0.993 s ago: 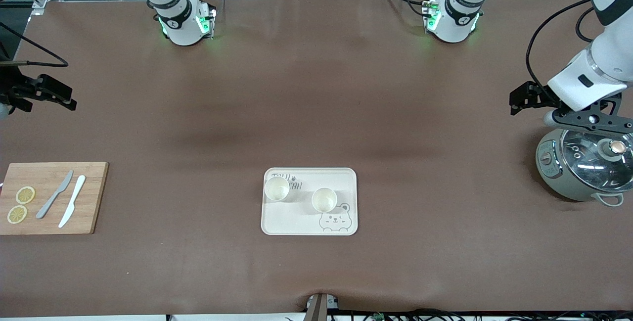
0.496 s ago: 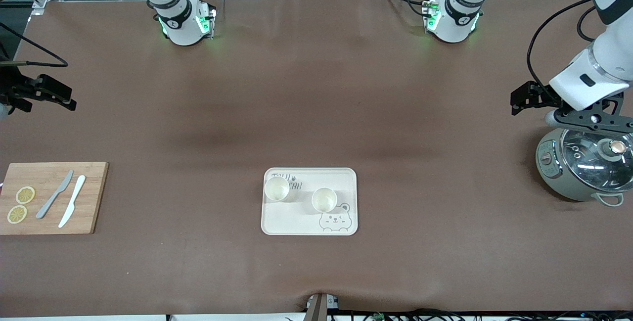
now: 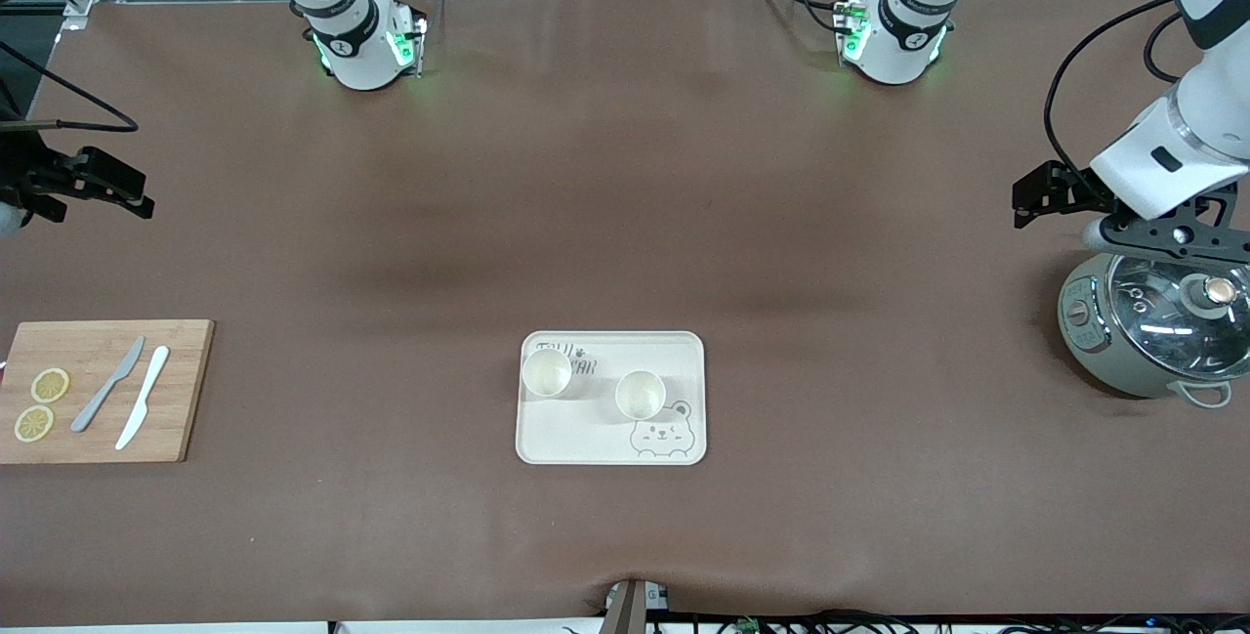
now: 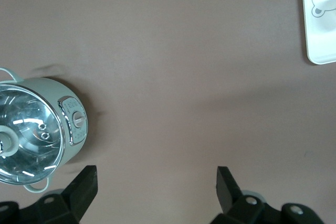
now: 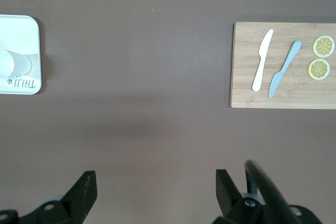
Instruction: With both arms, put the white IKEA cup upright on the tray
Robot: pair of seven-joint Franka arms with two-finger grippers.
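1. Both cups stand upright on the tray [image 3: 610, 439]: one cup [image 3: 546, 372] over the lettering, the other cup [image 3: 640, 394] just beside the bear face. The task looks complete.
2. The left gripper [image 4: 155, 184] hangs over bare table [image 3: 625, 224] beside the cooker [image 3: 1152, 331], well apart from the tray. Its jaws stand fully open and hold nothing.
3. The right gripper [image 5: 152, 184] hangs over bare table between the tray and the cutting board [image 3: 98, 390], jaws likewise wide and empty.
4. Risk: a low sweep by the left arm could strike the cooker's glass lid; its clearance is hard to judge from these views.
5. Risk: any return pass over the tray could tip a cup, since both stand free and light.
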